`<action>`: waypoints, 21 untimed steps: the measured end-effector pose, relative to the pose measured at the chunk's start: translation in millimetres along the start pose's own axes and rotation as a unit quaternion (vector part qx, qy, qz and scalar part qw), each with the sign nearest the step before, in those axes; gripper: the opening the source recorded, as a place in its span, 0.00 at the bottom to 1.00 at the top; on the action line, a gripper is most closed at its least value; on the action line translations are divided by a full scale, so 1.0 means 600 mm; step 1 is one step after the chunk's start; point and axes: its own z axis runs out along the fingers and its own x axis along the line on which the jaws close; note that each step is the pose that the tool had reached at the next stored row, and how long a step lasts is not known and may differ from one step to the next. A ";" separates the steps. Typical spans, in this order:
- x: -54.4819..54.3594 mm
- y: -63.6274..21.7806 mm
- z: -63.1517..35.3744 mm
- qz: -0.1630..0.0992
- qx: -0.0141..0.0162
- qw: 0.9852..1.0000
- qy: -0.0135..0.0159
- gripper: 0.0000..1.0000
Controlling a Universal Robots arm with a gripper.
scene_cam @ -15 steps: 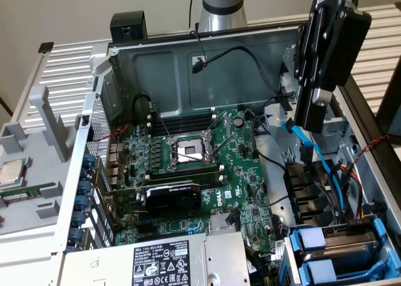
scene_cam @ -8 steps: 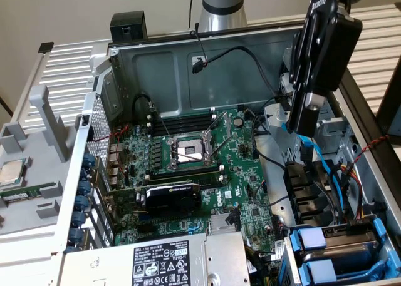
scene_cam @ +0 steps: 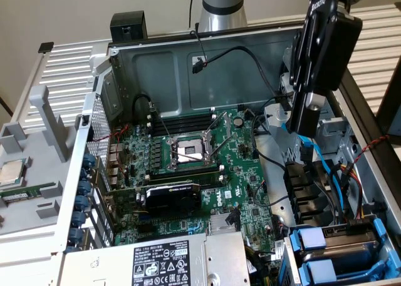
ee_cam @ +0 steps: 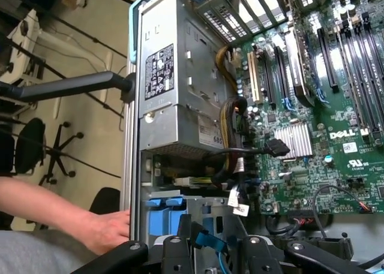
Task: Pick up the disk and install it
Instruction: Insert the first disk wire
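Observation:
Two blue drive carriers sit side by side in the drive cage at the exterior view's lower right, one (scene_cam: 316, 239) closer to the motherboard and one (scene_cam: 321, 275) at the picture's edge. Which of them holds the task's disk I cannot tell. A blue carrier edge (ee_cam: 165, 201) also shows in the wrist view, in the cage beside the power supply. My gripper (scene_cam: 305, 124) hangs high over the case's right side, well above the cage, tilted. Its black links (ee_cam: 171, 250) stand apart, and only a blue cable (ee_cam: 207, 237) shows beyond them. It holds nothing.
A person's hand (ee_cam: 108, 229) rests on the case's outer edge next to the cage. The green motherboard (scene_cam: 244, 173) has an empty CPU socket (scene_cam: 188, 151). The silver power supply (scene_cam: 156, 261) lies in front. A CPU chip (scene_cam: 12, 172) lies on the grey tray. Loose cables (scene_cam: 326, 173) cross under the gripper.

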 end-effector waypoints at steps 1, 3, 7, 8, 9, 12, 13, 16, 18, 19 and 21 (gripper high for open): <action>0.000 0.000 0.000 0.003 0.000 1.000 0.007 0.37; -0.001 0.000 0.001 0.006 0.001 1.000 0.018 0.37; -0.008 -0.002 0.008 0.008 0.002 1.000 0.020 0.37; -0.009 -0.002 0.010 0.008 0.002 1.000 0.021 0.37; -0.010 -0.002 0.011 0.008 0.002 1.000 0.023 0.37; -0.013 -0.003 0.013 0.010 0.002 1.000 0.028 0.37; -0.014 -0.003 0.015 0.011 0.002 1.000 0.029 0.37; -0.018 -0.004 0.019 0.012 0.003 0.999 0.035 0.37; -0.020 -0.004 0.021 0.013 0.003 0.999 0.037 0.37; -0.021 -0.004 0.021 0.014 0.003 0.999 0.038 0.37; -0.023 -0.004 0.022 0.014 0.003 0.999 0.040 0.37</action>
